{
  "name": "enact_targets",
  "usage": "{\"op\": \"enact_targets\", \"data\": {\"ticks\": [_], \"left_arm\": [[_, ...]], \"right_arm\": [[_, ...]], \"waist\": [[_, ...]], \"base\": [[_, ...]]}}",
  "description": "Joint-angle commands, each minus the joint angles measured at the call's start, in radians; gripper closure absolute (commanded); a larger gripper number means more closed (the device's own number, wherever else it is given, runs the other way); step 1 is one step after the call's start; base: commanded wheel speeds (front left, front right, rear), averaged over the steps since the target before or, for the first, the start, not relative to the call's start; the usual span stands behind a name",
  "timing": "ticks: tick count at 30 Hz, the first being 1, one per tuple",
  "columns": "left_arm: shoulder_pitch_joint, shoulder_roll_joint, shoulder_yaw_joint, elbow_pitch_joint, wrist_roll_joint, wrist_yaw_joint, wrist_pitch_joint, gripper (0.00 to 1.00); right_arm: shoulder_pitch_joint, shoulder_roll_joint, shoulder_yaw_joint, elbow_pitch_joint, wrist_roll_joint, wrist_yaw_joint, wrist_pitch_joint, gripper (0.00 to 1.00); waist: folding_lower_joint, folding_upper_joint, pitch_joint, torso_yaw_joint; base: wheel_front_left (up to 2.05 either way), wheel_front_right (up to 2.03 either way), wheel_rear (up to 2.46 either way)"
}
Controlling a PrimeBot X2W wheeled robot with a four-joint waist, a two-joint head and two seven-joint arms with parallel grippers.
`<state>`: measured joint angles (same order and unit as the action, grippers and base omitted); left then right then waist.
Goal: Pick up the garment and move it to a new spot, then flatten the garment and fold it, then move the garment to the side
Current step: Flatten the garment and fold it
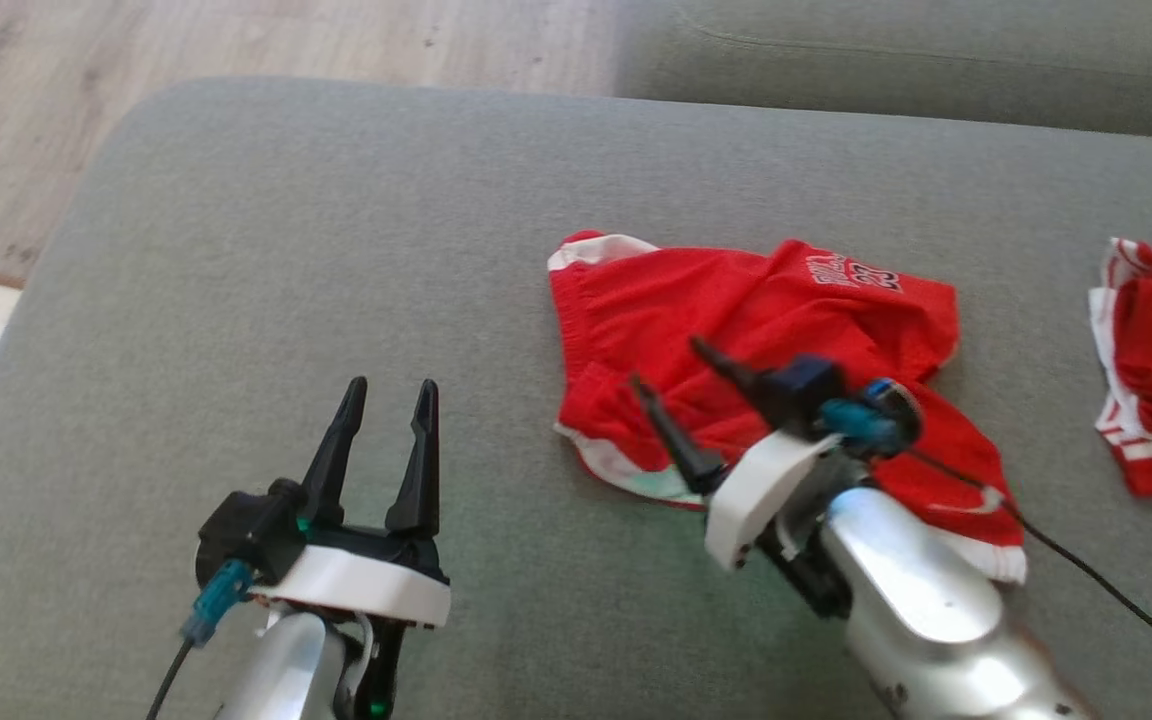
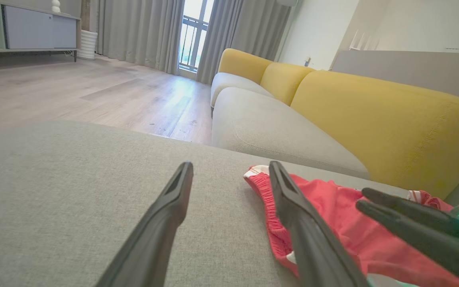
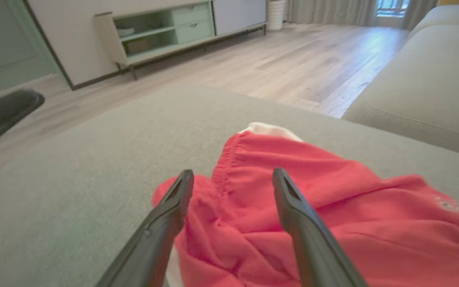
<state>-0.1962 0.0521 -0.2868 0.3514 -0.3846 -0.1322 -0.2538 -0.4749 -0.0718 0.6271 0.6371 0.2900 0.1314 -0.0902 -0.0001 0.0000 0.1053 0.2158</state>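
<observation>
Your right claw [image 1: 666,362] is spread wide over the red garment [image 1: 786,300] with nothing pinched between its fingers. From the right wrist view the two dark fingers frame the elastic waistband, and you cannot tell whether their tips touch the cloth.

The garment lies crumpled on the grey cushion [image 1: 286,250], right of the middle. Its white-trimmed waistband is at the left and the white lettering is toward the far edge. The near hem is partly covered by your right forearm.

Your left claw [image 1: 393,385] is also spread and empty. It hangs over bare cushion at the lower left, well apart from the garment, fingers pointing away from you. In its wrist view the garment sits just past the right finger.

A second red-and-white garment [image 1: 1151,340] lies folded at the cushion's right edge, apart from the first. Wooden floor [image 1: 36,100] shows beyond the cushion's far left corner.
</observation>
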Motion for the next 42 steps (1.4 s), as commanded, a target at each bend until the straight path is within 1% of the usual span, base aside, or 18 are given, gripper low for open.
{"op": "enact_targets", "data": {"ticks": [1,6,7,9,13,15,19,22,24,30,32,34,39,42], "left_arm": [[-0.019,0.016,0.042,-0.035,0.01,0.002,-0.008,0.0],[-0.015,0.018,0.053,-0.045,0.013,0.002,-0.008,0.0],[-0.015,0.018,0.053,-0.045,0.013,0.002,-0.008,0.0],[-0.011,0.018,0.057,-0.05,0.013,0.002,-0.008,0.0],[-0.002,0.019,0.058,-0.055,0.014,0.002,-0.008,0.0],[0.001,0.021,0.054,-0.054,0.015,0.002,-0.008,0.0],[0.008,0.023,0.051,-0.053,0.014,0.002,-0.008,0.0],[0.015,0.023,0.055,-0.057,0.009,0.002,-0.008,0.0],[0.021,0.021,0.063,-0.062,0.008,0.002,-0.008,0.0],[0.019,0.021,0.047,-0.055,0.004,0.002,-0.008,0.0],[0.017,0.031,0.02,-0.037,0.0,0.002,-0.008,0.0],[0.01,0.052,-0.027,-0.008,0.001,0.002,-0.003,0.0],[-0.023,0.098,-0.129,0.059,-0.006,0.002,0.04,0.0],[-0.046,0.115,-0.149,0.097,-0.009,0.002,0.054,0.0]], "right_arm": [[0.021,0.006,-0.036,-0.059,0.008,-0.001,-0.021,0.0],[0.106,-0.026,-0.206,-0.17,-0.012,-0.001,-0.06,0.0],[0.106,-0.026,-0.206,-0.17,-0.012,-0.001,-0.06,0.0],[0.157,-0.03,-0.292,-0.222,-0.038,-0.001,-0.078,0.0],[0.268,-0.013,-0.47,-0.324,-0.087,-0.001,-0.103,0.0],[0.318,-0.004,-0.528,-0.364,-0.129,-0.001,-0.11,0.0],[0.408,0.016,-0.609,-0.419,-0.143,-0.001,-0.123,0.0],[0.449,0.02,-0.626,-0.434,-0.125,-0.001,-0.135,0.0],[0.464,0.021,-0.614,-0.442,-0.091,-0.001,-0.145,0.0],[0.449,0.021,-0.598,-0.448,-0.078,-0.001,-0.152,0.0],[0.444,0.021,-0.595,-0.449,-0.081,-0.001,-0.152,0.0],[0.44,0.021,-0.594,-0.449,-0.083,-0.001,-0.152,0.0],[0.441,0.021,-0.596,-0.445,-0.085,-0.001,-0.154,0.0],[0.438,0.021,-0.59,-0.442,-0.087,-0.001,-0.154,0.0]], "waist": [[0.0001,0.0,-0.004,-0.026],[0.0001,0.0,-0.006,-0.071],[0.0001,0.0,-0.006,-0.071],[0.0001,0.0,-0.007,-0.09],[0.0001,0.0,-0.006,-0.124],[0.0001,0.0,-0.006,-0.138],[0.0001,0.0,-0.008,-0.156],[0.0001,0.0,-0.009,-0.166],[0.0001,0.0,-0.006,-0.175],[0.0001,0.0,-0.004,-0.183],[0.0001,0.0,0.0,-0.186],[0.0001,0.0,0.007,-0.188],[0.0001,0.0,0.023,-0.186],[0.0001,0.0,0.032,-0.186]], "base": [[0.0,0.0,0.0],[0.0,0.0,0.0],[0.0,0.0,0.0],[0.0,0.0,0.0],[0.0,0.0,0.0],[0.0,0.0,0.0],[0.0,0.0,0.0],[0.0,0.0,0.0],[0.0,0.0,0.0],[0.0,0.0,0.0],[0.0,0.0,0.0],[0.0,0.0,0.0],[0.0,0.0,0.0],[0.0,0.0,0.0]]}}
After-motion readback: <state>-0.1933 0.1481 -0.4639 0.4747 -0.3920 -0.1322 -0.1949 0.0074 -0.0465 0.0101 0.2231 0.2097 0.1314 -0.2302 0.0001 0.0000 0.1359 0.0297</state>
